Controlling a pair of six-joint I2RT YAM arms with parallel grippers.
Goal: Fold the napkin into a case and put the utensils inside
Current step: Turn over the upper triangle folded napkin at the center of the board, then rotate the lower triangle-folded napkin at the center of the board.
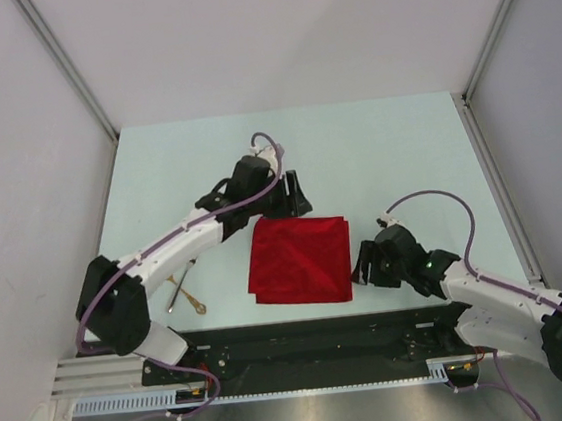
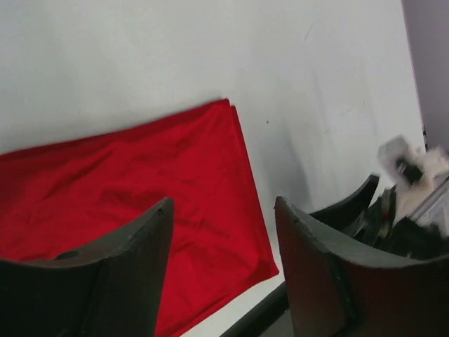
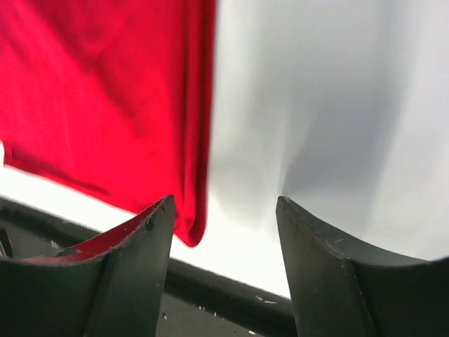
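The napkin (image 1: 299, 259) lies flat in the middle of the bench (image 1: 395, 148), folded to a rough square with stacked layers showing along its right and near edges. I judge it sits there because that spot is within easy reach of both arms. It looks like a plain fold and not yet a case with an open pocket, though the pictures cannot settle how the layers are arranged.

The utensils (image 1: 184, 293) rest well to the left of the cloth, near the front of the bench and partly under the left arm. They are slim pieces, one gold-coloured and one dark or silvery, too small in the top view to name. Lying aside, they leave the cloth free for folding, and the left arm is the one nearer to them.

The left fingers (image 2: 144, 246) are spread wide and grip nothing. From above they sit just beyond the napkin's far edge, and the wrist view shows only cloth and bare bench below the gap. The right fingers (image 3: 140, 242) are likewise wide apart and hold nothing. They hang just beside the napkin's right edge, with its near right corner visible below them.

Standing at roughly opposite sides of the cloth suits a two-handed fold, each arm working its own edge. With both sets of fingers free, the likely next choice is another fold or a reach for the utensils.
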